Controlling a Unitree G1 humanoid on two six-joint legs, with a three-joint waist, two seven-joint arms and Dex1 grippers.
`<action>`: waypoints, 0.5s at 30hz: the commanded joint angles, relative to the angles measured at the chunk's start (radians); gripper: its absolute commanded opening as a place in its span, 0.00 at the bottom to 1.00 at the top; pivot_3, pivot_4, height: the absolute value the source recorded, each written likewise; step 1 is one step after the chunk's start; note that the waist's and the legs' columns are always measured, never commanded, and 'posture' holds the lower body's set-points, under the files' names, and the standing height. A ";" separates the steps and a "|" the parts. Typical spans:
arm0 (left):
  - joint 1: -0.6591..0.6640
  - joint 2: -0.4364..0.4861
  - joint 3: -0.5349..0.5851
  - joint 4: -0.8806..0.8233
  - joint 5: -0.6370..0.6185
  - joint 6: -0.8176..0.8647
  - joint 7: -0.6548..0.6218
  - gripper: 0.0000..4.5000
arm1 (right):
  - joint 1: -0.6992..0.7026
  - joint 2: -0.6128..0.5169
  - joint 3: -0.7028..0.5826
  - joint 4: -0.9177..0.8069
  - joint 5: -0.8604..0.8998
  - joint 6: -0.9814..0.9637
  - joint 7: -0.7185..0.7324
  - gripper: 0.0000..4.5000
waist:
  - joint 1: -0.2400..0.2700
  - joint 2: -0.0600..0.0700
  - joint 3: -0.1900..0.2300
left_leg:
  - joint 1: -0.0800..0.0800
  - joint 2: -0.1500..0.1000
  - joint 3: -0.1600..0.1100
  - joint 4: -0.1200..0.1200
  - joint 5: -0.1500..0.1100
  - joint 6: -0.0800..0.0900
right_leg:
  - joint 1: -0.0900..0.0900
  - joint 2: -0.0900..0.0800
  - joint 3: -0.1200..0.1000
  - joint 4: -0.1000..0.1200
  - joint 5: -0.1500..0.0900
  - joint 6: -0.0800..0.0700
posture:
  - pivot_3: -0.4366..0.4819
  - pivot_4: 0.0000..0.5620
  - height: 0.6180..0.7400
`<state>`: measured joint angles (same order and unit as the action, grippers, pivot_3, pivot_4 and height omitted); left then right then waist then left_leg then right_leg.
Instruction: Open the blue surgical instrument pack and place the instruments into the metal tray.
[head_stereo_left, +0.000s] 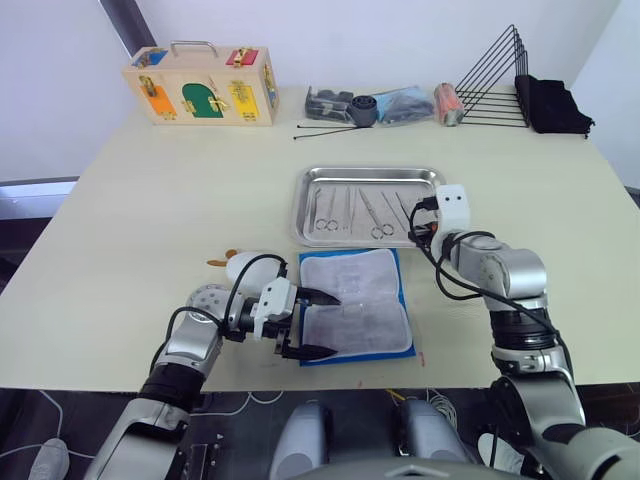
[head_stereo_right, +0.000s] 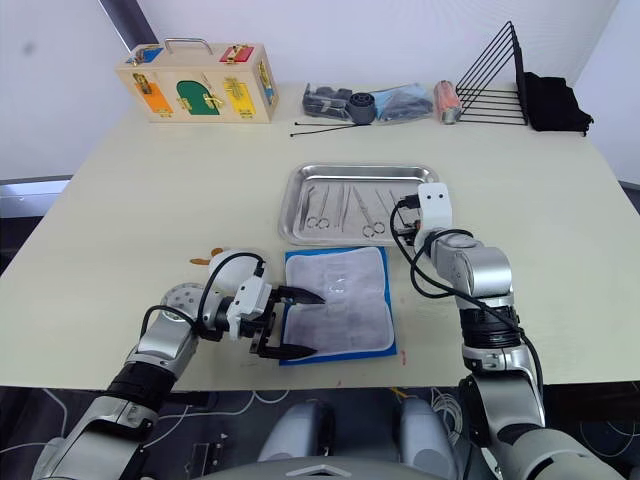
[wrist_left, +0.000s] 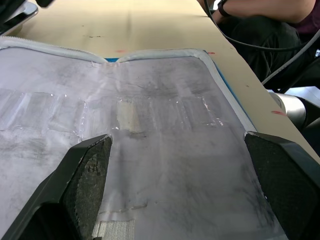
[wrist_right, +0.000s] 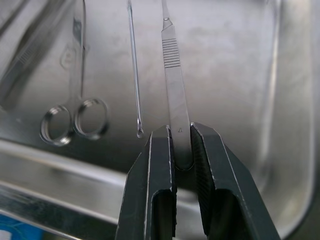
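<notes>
The metal tray (head_stereo_left: 372, 172) is the landmark here, lying mid-table with the instruments (head_stereo_left: 362, 208) laid side by side on its floor. The right gripper (wrist_right: 181, 145) sits over the tray's near right corner, its 2 fingers pinched tight on the end of a flat ridged scalpel handle (wrist_right: 172, 75) that reaches into the tray, beside a thin probe (wrist_right: 134, 70) and a pair of scissors (wrist_right: 75, 100). Just in front of the tray, the blue surgical instrument pack (head_stereo_left: 355, 300) lies unfolded, clear inner side up. The left gripper (head_stereo_left: 312, 325) rests at the pack's left edge, fingers spread wide, holding nothing.
</notes>
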<state>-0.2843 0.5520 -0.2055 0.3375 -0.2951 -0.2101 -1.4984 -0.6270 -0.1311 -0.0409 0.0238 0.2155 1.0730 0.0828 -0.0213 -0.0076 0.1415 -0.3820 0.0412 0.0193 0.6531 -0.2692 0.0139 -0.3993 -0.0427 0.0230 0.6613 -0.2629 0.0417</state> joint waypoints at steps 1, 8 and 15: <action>0.034 -0.001 -0.038 0.070 0.053 0.008 0.001 1.00 | -0.034 0.004 -0.020 0.000 0.002 -0.014 0.000 0.00 | 0.000 0.000 0.000 | 0.000 0.000 0.000 0.000 0.000 0.000 | 0.000 0.000 0.000 0.000 0.000 0.000 | 0.48 0.27 1.00; 0.030 0.002 -0.037 0.091 0.054 -0.008 -0.005 1.00 | -0.038 -0.002 -0.019 -0.015 0.007 -0.019 0.018 0.41 | -0.002 0.001 -0.001 | 0.000 0.000 0.000 0.000 0.000 0.000 | 0.000 0.000 0.000 0.000 0.000 0.000 | 0.48 0.27 1.00; 0.026 0.003 -0.034 0.107 0.053 -0.019 -0.011 1.00 | -0.055 -0.029 -0.021 -0.094 0.028 -0.030 0.067 0.93 | -0.006 0.003 -0.001 | 0.000 0.000 0.000 0.000 0.000 0.000 | 0.000 0.000 0.000 0.000 0.000 0.000 | 0.48 0.27 1.00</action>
<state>-0.2919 0.5516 -0.2056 0.3660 -0.2952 -0.2477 -1.5097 -0.6493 -0.1523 -0.0502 -0.0072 0.2275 1.0636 0.1322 -0.0272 -0.0050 0.1407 -0.3818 0.0412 0.0187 0.6528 -0.2692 0.0139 -0.3993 -0.0427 0.0228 0.6615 -0.2629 0.0417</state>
